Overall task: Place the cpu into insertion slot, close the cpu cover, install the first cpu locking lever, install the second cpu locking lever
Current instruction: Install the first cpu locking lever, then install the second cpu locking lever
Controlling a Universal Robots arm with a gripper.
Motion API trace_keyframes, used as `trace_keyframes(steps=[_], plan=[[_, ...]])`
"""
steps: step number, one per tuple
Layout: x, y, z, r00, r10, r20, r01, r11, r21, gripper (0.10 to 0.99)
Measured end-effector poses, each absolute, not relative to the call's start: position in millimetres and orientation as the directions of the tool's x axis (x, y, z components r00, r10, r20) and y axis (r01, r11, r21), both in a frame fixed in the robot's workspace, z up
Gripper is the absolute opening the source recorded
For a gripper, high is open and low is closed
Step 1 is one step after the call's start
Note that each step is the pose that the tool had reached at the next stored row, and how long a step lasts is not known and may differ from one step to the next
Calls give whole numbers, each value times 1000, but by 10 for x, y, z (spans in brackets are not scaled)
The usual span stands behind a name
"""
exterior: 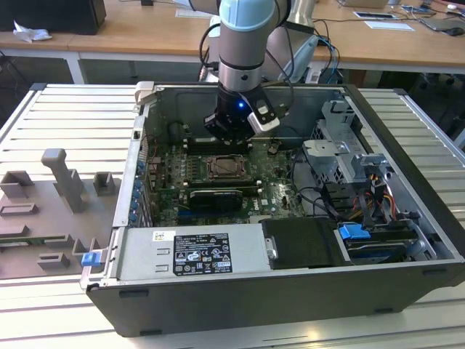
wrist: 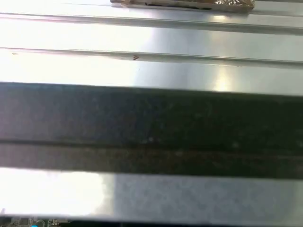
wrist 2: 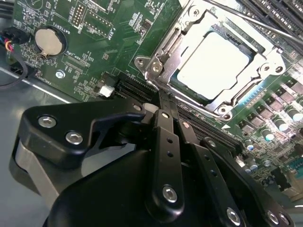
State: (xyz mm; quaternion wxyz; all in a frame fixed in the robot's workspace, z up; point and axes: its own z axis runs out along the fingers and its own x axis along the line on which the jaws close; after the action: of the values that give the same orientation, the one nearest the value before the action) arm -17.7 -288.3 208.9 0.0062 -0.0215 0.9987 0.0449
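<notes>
Gleaming pale silvery cpu, framed by cpu cover; pincer beside

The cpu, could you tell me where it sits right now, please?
In the second wrist view the cpu lies in the insertion slot on the green board, framed by the cpu cover, just beyond the tool.

A ribbed pale metal work table is seen under everything; a grey moulded fixture tray is laid on it at the exterior view's left; wooden desks are set along the far side, behind the fingers; papers and a crumpled white item are left on them; a dark box is placed on the desk; even light is cast overall.
</notes>
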Motion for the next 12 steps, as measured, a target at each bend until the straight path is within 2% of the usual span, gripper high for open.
trace_keyframes(steps=[12], plan=[[-177,-2984,2089,-999,-42,-14,-43,995,89,106]])
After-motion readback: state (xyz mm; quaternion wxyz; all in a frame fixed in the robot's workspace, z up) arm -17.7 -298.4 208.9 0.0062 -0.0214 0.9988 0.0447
